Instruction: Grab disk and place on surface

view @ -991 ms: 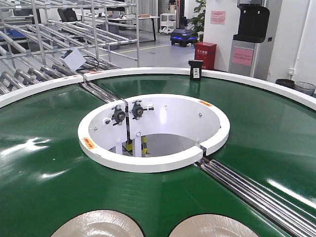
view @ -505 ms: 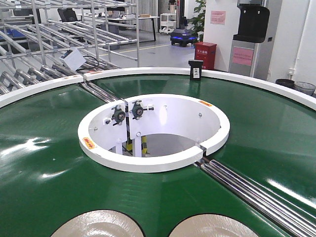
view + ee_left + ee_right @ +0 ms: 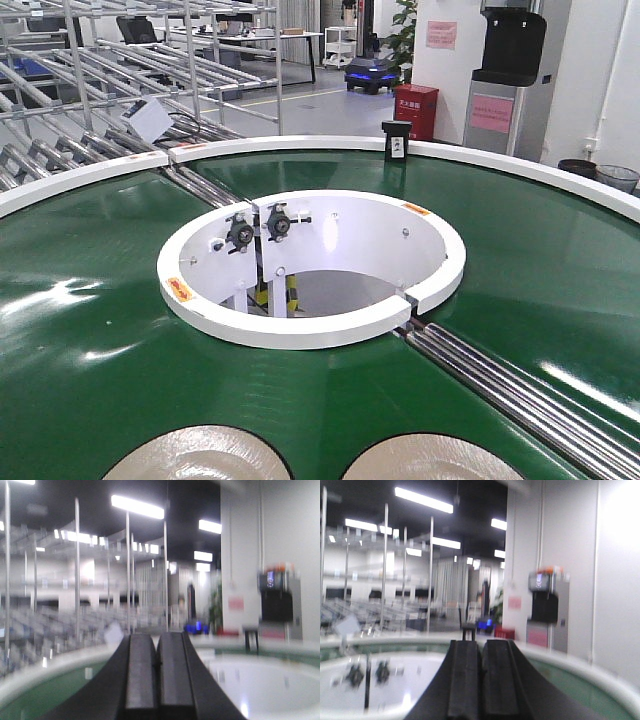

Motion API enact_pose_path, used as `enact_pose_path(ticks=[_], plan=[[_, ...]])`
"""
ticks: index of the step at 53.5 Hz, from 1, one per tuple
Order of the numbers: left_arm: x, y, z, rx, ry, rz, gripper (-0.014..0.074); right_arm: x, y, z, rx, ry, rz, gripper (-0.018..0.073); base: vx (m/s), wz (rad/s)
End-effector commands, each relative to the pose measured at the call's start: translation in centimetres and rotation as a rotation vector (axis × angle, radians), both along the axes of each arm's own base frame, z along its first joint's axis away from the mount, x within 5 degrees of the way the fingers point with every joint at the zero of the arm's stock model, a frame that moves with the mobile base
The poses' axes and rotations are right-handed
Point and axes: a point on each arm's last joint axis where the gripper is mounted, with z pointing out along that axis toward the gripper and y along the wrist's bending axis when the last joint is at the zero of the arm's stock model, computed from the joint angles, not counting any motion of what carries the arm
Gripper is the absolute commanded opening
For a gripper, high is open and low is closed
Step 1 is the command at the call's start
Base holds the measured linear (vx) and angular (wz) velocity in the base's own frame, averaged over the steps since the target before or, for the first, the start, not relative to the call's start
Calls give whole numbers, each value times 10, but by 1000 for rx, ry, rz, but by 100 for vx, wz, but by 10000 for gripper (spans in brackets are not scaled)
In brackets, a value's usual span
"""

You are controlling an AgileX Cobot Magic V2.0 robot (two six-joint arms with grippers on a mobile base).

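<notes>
At the near edge of the green conveyor belt (image 3: 90,300), two pale disks lie flat side by side, apart from each other: the left disk (image 3: 200,455) and the right disk (image 3: 435,460) (both cut off by the bottom of the front view). Beyond them, at the centre of the belt, stands the white inner rim (image 3: 300,330) around a round opening. Steel rollers (image 3: 520,395) cross the belt from that rim toward the near right. A black box (image 3: 397,142) sits on the far outer rim.

The left gripper (image 3: 157,645) has its two dark fingers pressed together with only a thin seam between them, holding nothing. The right gripper (image 3: 481,647) is likewise closed and empty. Both wrist views are blurred.
</notes>
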Motion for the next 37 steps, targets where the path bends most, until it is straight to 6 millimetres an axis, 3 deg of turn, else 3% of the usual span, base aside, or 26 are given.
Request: enact_pose_path(ticks=[1, 6, 9, 15, 25, 30, 37], plan=[[-16, 0, 68, 51, -155, 28, 1, -5, 0, 58, -30, -103, -18, -9, 0, 0], [-4, -1, 114, 90, -106, 33, 1, 9, 0, 108, -29, -82, -19, -9, 0, 0], [16, -1, 134, 92, -31, 20, 1, 21, -1, 131, -28, -74, -19, -9, 0, 0], [65, -2, 149, 95, 126, 3, 1, 61, -1, 151, -28, -11, -18, -9, 0, 0], [131, 0, 142, 89, 247, 6, 1, 120, -2, 141, 10, 136, -4, -9, 0, 0], [148, 0, 132, 81, 300, 2, 4, 138, -2, 131, 11, 201, -5, -6, 0, 0], [163, 0, 120, 79, 378, -6, 31, 148, -3, 123, 12, 256, -6, 26, 0, 0]])
